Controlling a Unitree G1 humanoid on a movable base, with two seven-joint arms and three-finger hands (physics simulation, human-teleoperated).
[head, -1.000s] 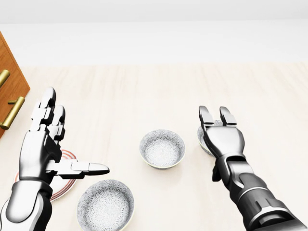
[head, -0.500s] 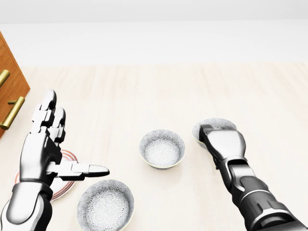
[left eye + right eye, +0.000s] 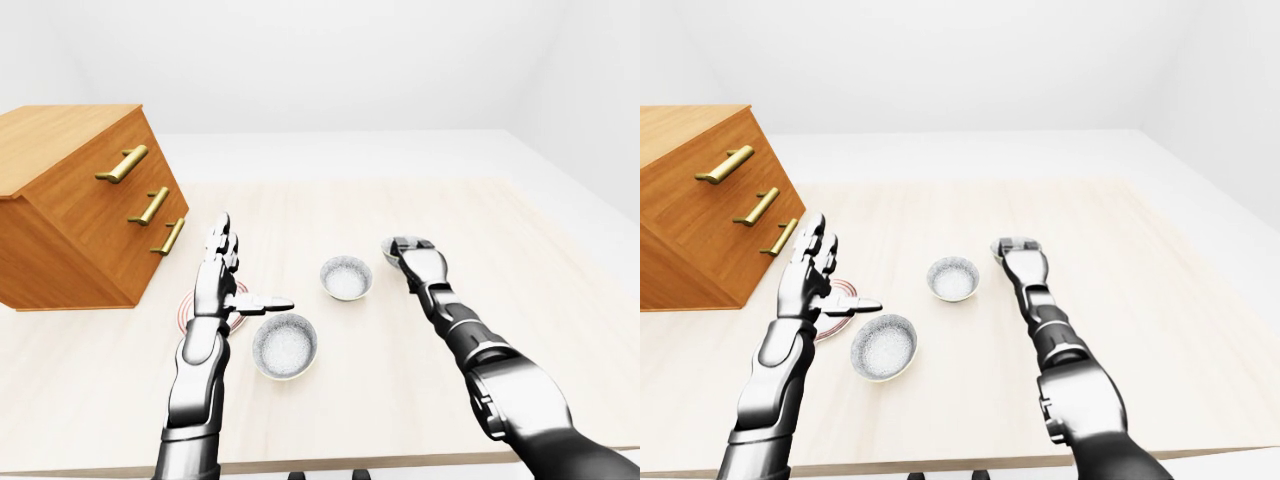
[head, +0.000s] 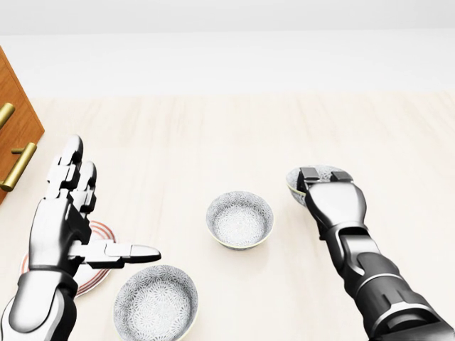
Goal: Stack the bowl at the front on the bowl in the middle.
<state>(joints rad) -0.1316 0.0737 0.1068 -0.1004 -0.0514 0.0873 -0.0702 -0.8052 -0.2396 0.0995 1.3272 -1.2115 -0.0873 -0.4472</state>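
right hand: my fingers are curled down over the rim of the far bowl, the one toward the top right of the head view; it looks clenched on that bowl, though the palm hides the contact and i can't confirm how firm the grip is.
left hand: released, fingers straight up, thumb pointing right, hovering over the red-ringed plate; it holds nothing.
middle bowl: upright on the surface, well apart from both hands, nothing in it.
near bowl: at the bottom of the head view, just beside the plate and below my left thumb.
risk, slip: with only a rim grip, i judge a lift could tip the bowl or let it drop.
risk, knock: swinging left too low could strike the middle bowl's rim and shove it.
risk, left arm: its thumb sits close over the near bowl; a careless drop would nudge it.
open room: wide bare surface above and right of the bowls.
edges: the drawer chest crowds the left; the surface's edge lies well to the right.
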